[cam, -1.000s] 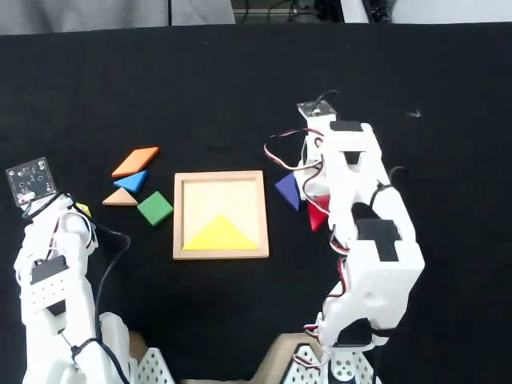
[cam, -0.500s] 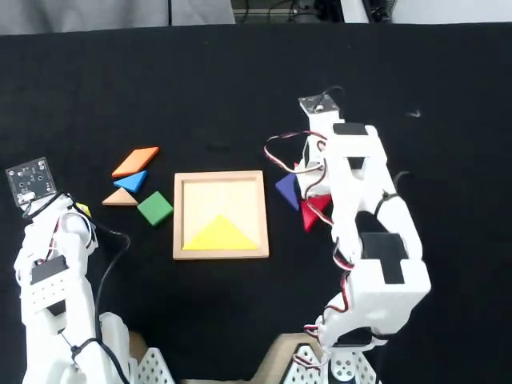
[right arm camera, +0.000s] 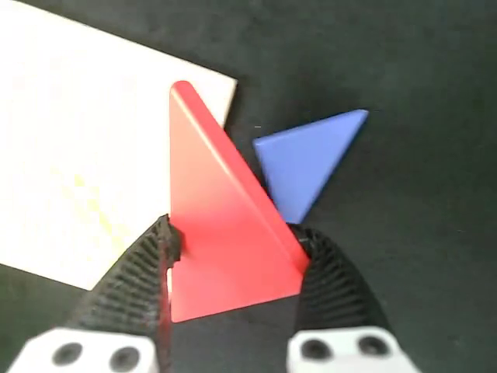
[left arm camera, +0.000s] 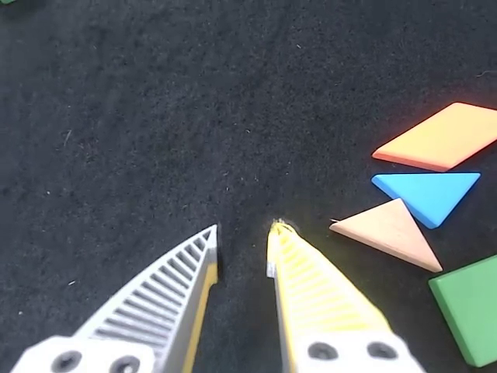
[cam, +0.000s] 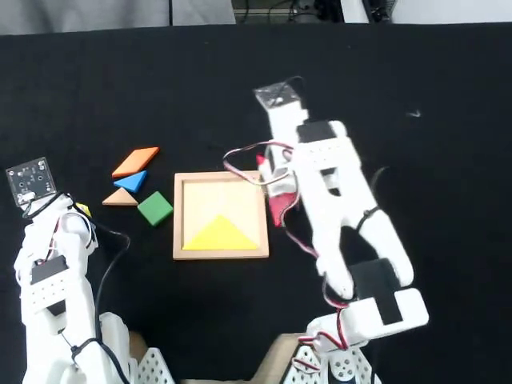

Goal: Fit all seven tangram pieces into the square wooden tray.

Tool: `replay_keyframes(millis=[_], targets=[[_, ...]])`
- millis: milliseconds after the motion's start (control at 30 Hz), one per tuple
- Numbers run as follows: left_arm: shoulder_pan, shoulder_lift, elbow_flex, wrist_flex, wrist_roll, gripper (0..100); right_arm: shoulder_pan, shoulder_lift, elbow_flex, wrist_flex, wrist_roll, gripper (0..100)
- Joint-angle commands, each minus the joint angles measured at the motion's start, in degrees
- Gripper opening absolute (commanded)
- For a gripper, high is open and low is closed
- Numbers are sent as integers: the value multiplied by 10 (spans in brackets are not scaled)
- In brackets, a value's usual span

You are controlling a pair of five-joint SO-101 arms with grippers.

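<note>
Black table (cam: 120, 80), pale wooden tray (cam: 218, 175), yellow triangle (cam: 220, 234), red triangle (right arm camera: 221, 233), dark blue triangle (right arm camera: 303, 159), green square (cam: 154, 208) and orange parallelogram (cam: 135, 161).

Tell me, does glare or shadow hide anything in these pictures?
Right wrist view: the wooden tray is washed out nearly white, and the red triangle shows a bright streak along one edge. High view: even light, no clear shadows on the black table. Left wrist view: some glare on the orange piece.

We see a black table (cam: 432, 72) spreading across nearly everything (matte, a little fuzzy up close). Beyond its far edge we make out a pale grey surface (cam: 80, 12), some dark cables (cam: 308, 10) and a white panel (cam: 448, 8).
</note>
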Motion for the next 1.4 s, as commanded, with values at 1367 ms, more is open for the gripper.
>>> replay_keyframes(millis=[1367], targets=[[-1, -11, -3, -11, -5, 116, -280, -19, -21, 9, 77, 168]])
